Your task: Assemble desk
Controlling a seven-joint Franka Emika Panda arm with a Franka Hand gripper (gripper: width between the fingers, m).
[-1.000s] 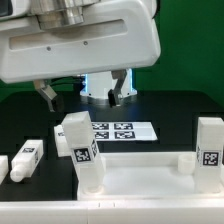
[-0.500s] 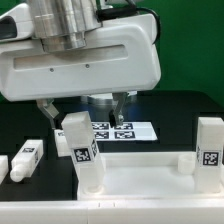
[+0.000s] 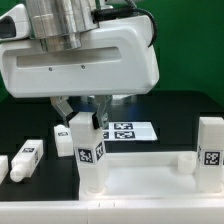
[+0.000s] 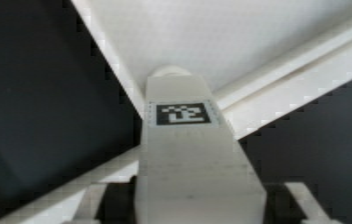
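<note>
Gripper: fingers clamped on the top of tagged leg. Leg stands upright at tabletop corner, 9 o'clock side in exterior view. Second leg upright at 3 o'clock.

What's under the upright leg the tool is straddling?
The leg stands on a corner of the tabletop, on the exterior view's left. Its base covers the spot beneath, so any socket there cannot be seen.

We record: gripper clamped on upright leg | leg stands at tabletop corner, the exterior view's left | marker board lies behind it
</note>
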